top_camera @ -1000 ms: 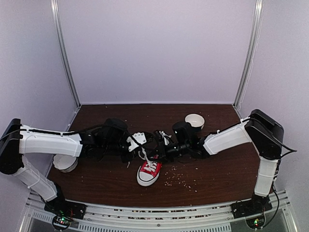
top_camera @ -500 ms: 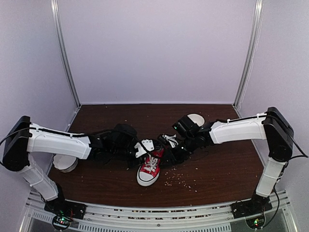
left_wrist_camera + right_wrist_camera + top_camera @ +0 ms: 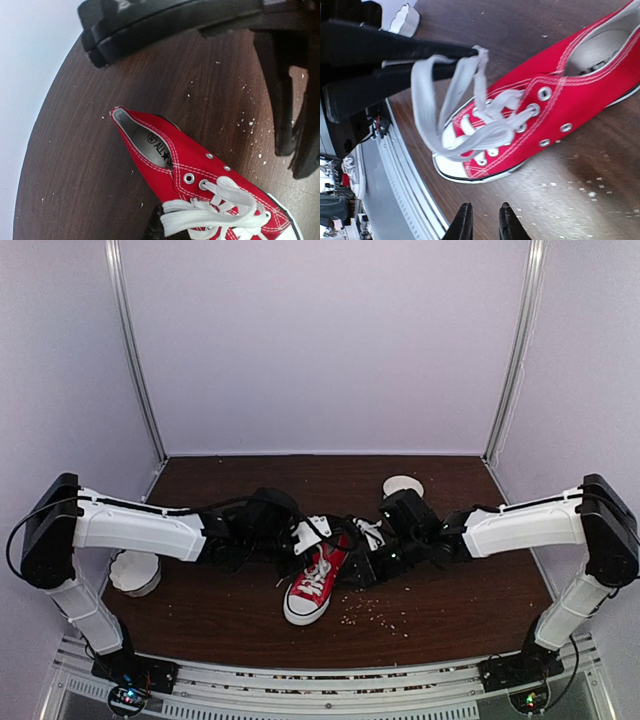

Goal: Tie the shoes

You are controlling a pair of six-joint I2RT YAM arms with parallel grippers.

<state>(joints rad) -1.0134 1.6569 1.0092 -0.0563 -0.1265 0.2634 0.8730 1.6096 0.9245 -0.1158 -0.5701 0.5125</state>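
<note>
A red sneaker (image 3: 330,558) lies mid-surface (image 3: 470,600), white toe toward the near edge. The left hand (image 3: 318,540) and the right hand (image 3: 360,560) crowd its heel end and white laces (image 3: 314,580). Crumbs (image 3: 376,613) lie beside it.

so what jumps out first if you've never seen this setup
The red sneaker in the middle of the dark table, toe toward the near edge, with both arms reaching in over it. Next, the left gripper, jaws shut on a loop of white lace held up off the shoe, while the right gripper hangs beside the shoe, holding nothing. Pale crumbs dot the wood right of the shoe.
</note>
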